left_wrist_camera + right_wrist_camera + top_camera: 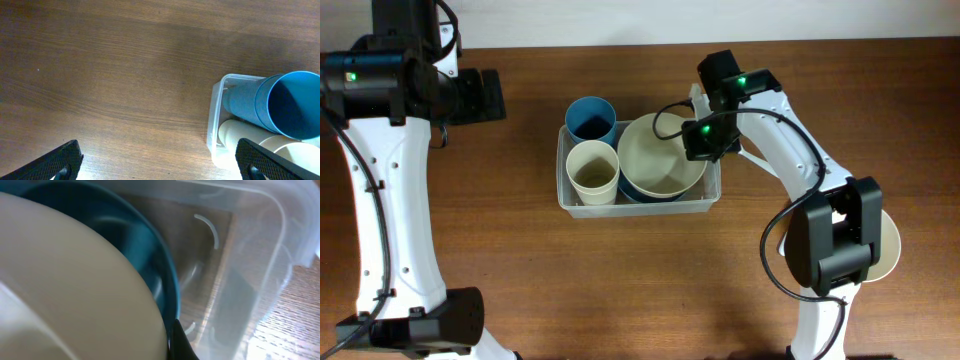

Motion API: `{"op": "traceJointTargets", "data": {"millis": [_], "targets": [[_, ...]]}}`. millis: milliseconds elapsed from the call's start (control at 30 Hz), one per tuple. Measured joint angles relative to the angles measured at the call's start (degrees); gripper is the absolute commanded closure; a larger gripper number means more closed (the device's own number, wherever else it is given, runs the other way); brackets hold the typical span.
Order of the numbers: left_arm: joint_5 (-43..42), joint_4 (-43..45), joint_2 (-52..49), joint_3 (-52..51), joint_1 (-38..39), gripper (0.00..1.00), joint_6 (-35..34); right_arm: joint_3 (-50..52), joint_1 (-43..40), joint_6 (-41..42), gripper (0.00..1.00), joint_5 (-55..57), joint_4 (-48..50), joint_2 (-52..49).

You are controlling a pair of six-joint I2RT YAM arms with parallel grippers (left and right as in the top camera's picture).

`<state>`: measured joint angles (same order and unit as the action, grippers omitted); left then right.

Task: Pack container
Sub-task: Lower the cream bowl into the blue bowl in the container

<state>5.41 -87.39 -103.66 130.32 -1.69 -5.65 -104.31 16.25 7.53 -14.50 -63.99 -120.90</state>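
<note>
Your container (620,209) sat mid-tabletop (500,250), already holding a blue cup (590,118), a cream cup (593,172) and a cream bowl (660,155) nested in a blue bowl (150,255). Right claw (708,140) was clenched at the bowls' right rim, though I couldn't tell if it pinched anything. Left claw (161,164) hung wide open off to the left, holding nothing. My tip: release only once the stack sits flat, then lift straight up so no finger drags the rim and tips the container.
</note>
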Motion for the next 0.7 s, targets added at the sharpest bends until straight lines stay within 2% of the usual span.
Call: {"op": "traceJointTargets", "data": {"millis": [67, 133, 200, 433, 567, 700], "targets": [[0.0, 0.0, 0.0, 0.0, 0.0, 0.0, 0.0, 0.0, 0.2, 0.3, 0.7, -0.2, 0.0, 0.0], [0.0, 0.0, 0.0, 0.0, 0.0, 0.0, 0.0, 0.0, 0.4, 0.1, 0.53, -0.5, 0.2, 0.0], [0.0, 0.0, 0.0, 0.0, 0.0, 0.0, 0.0, 0.0, 0.5, 0.0, 0.48, -0.9, 0.2, 0.0], [0.0, 0.0, 0.0, 0.0, 0.0, 0.0, 0.0, 0.0, 0.5, -0.4, 0.49, -1.1, 0.2, 0.0], [0.0, 0.0, 0.0, 0.0, 0.0, 0.0, 0.0, 0.0, 0.5, -0.5, 0.59, -1.1, 0.0, 0.0], [0.0, 0.0, 0.0, 0.0, 0.0, 0.0, 0.0, -0.2, 0.5, -0.8, 0.78, -1.2, -1.6, 0.0]]}}
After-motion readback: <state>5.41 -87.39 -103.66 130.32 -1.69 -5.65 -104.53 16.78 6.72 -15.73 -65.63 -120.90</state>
